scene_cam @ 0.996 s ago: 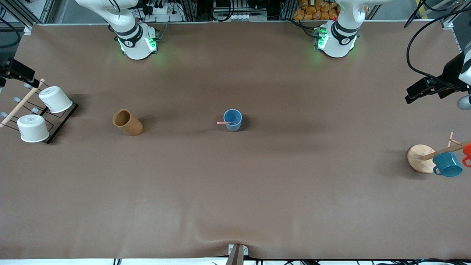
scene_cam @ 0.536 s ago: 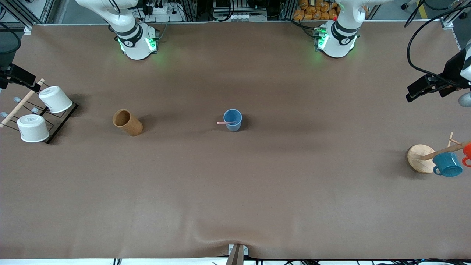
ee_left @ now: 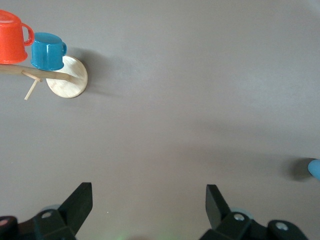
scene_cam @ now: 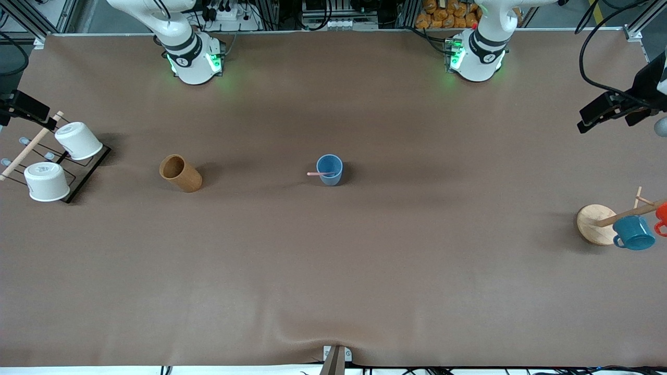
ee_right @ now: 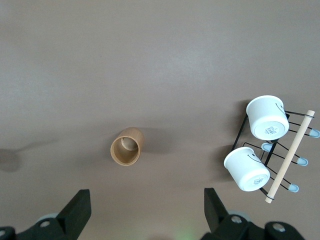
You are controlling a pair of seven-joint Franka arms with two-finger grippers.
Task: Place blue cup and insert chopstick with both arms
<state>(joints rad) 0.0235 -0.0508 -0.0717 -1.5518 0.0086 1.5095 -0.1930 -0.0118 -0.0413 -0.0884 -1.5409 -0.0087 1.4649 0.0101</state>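
Note:
The blue cup (scene_cam: 330, 170) stands upright in the middle of the table. The pale-pink chopstick (scene_cam: 316, 174) rests in it, leaning out over the rim toward the right arm's end. An edge of the cup shows in the left wrist view (ee_left: 315, 169). My left gripper (ee_left: 149, 200) is open and empty, up in the air at the left arm's end of the table (scene_cam: 599, 114). My right gripper (ee_right: 147, 202) is open and empty, high over the rack at the right arm's end (scene_cam: 28, 107). Both are well apart from the cup.
A brown cylindrical cup (scene_cam: 180, 173) stands upright between the blue cup and a black wire rack (scene_cam: 86, 172) with two white cups and a wooden rod (scene_cam: 28, 147). An upright mug tree (scene_cam: 594, 224) holds a teal mug (scene_cam: 633, 233) and an orange mug (scene_cam: 662, 214).
The left gripper has drawn back toward the robots' bases and the table's end. The right gripper has barely moved. The cup and chopstick have not moved.

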